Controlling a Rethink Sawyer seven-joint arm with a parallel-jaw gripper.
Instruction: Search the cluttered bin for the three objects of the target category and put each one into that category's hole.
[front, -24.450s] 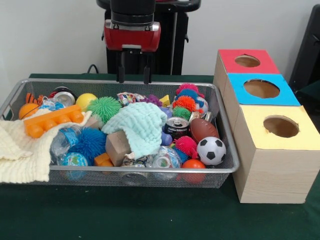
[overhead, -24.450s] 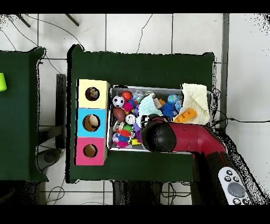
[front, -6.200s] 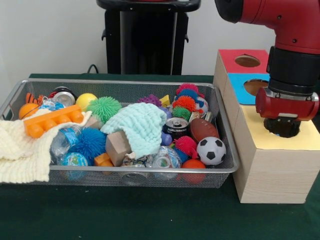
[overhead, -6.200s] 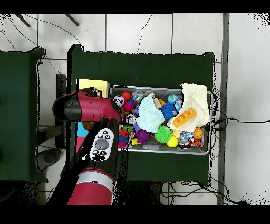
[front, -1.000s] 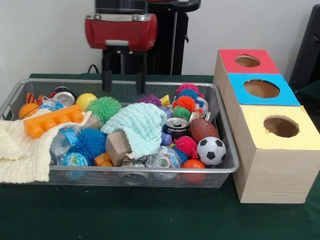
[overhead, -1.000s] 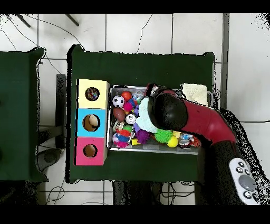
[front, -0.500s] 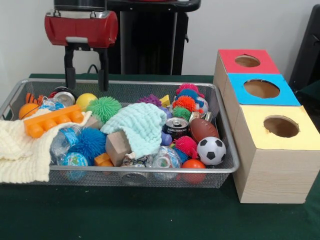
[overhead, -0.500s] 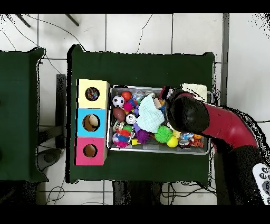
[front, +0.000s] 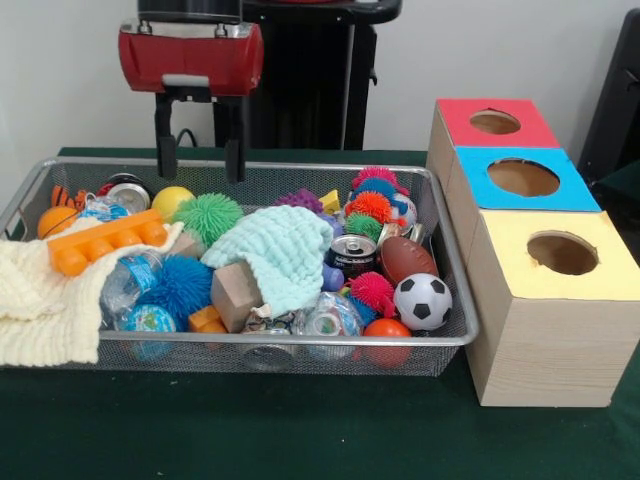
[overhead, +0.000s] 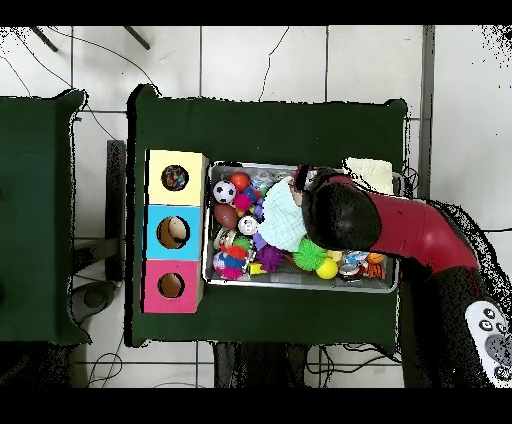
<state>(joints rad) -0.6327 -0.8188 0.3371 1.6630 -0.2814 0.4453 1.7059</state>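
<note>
Shifted slightly toward the boxes since half a second ago, the tool (front: 199, 160) is held empty, fingers spread, with the blue spiky ball (front: 208, 216) roughly below it.

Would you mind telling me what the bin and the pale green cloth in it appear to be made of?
The bin looks like fine grey metal mesh with a smooth wire rim; its contents show through the walls. The pale green cloth seems a soft, nubby fabric, perhaps terry or microfibre, draping in folds over the clutter.

The tool (front: 199, 172) hangs at a slight tilt from the arm, fingers parted, empty.
</note>
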